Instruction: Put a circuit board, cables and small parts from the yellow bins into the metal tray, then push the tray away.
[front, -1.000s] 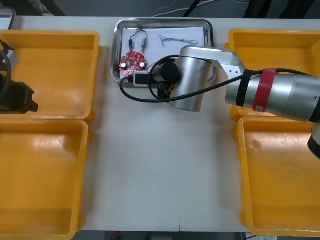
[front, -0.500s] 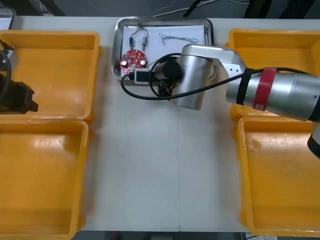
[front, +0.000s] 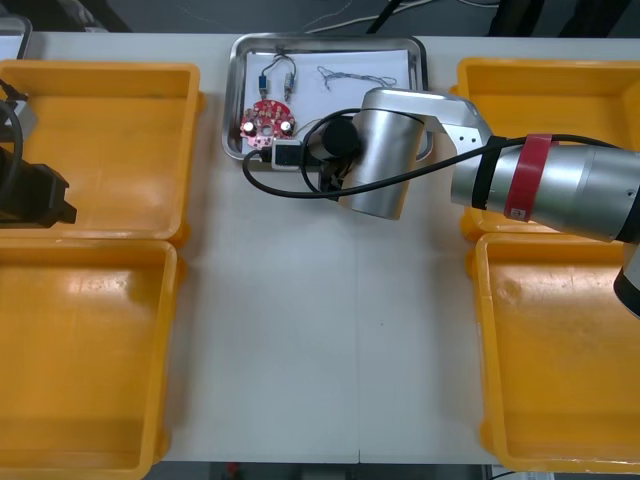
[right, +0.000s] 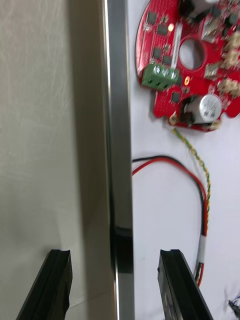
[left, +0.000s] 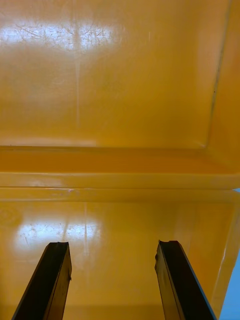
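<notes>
The metal tray (front: 232, 100), white inside, lies at the far middle of the table. It holds a round red circuit board (front: 267, 121), a blue and white cable (front: 277, 75) and a thin twisted cable (front: 352, 78). My right gripper (front: 327, 178) is at the tray's near rim, tucked under its silver wrist. In the right wrist view the right gripper (right: 115, 287) is open and straddles the rim (right: 120, 150). The board (right: 187, 65) and a red and black cable (right: 200, 170) lie just beyond one finger. My left gripper (left: 112, 280) is open over a yellow bin (left: 120, 100).
Two yellow bins (front: 100, 130) (front: 80, 350) stand at the left and two (front: 545, 80) (front: 560, 360) at the right. The left arm (front: 40, 195) rests over the far left bin. A black cable (front: 290, 195) loops from the right wrist back along the arm.
The tray and the right wrist slid a little toward the table's far edge a second ago, then stayed put. The left arm has not moved.
</notes>
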